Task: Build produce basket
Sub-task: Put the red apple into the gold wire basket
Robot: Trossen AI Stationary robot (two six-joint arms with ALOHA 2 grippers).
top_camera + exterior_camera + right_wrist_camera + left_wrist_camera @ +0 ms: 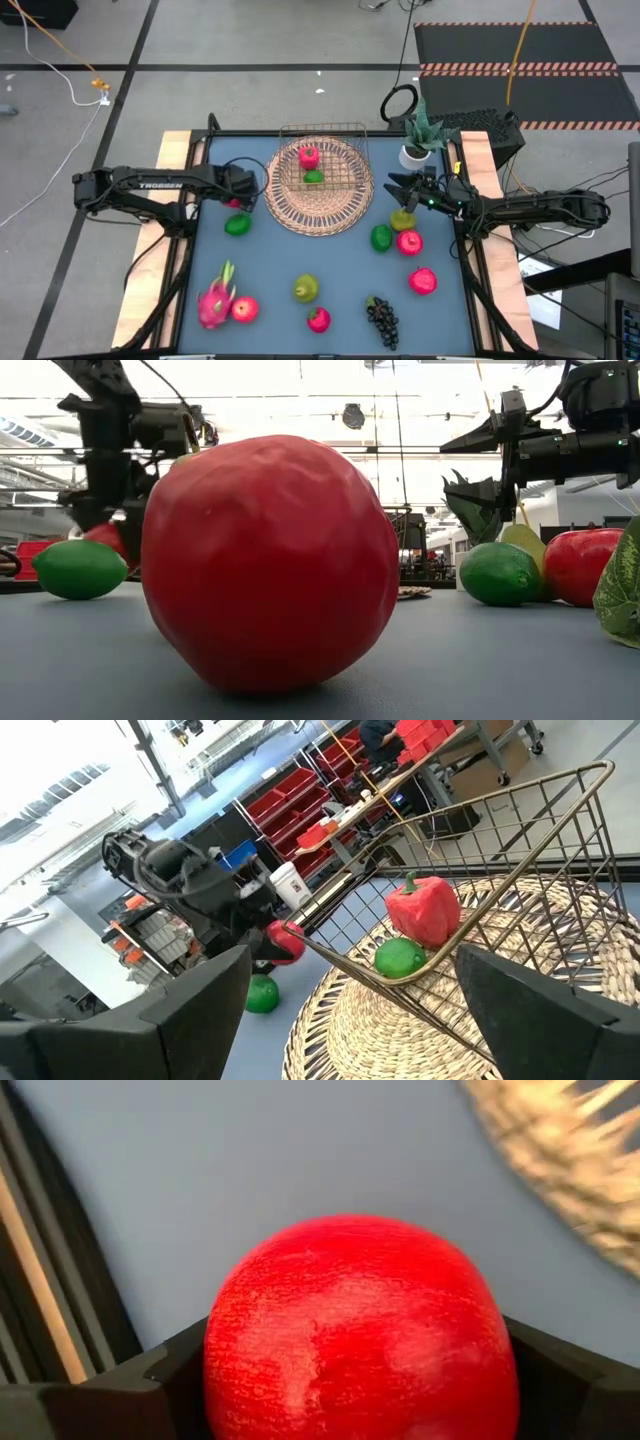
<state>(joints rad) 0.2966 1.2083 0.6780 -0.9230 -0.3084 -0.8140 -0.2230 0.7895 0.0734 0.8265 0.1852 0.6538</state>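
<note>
The left gripper (238,194) is closed around a red apple (360,1330), positioned at the left edge of the wicker mat (345,215), just above a green lime (237,225) on the table (290,260); the right gripper (400,186) has its fingers spread wide and holds nothing, positioned at the mat's right edge above a yellow-green pear (403,219); the wire basket (352,130) rests on the mat and contains a red bell pepper (423,910) and a second lime (399,958); remaining produce lies loose on the table: a dragon fruit (215,300), dark grapes (382,320), a second pear (306,289), and further red fruits near the front and right edges.
</note>
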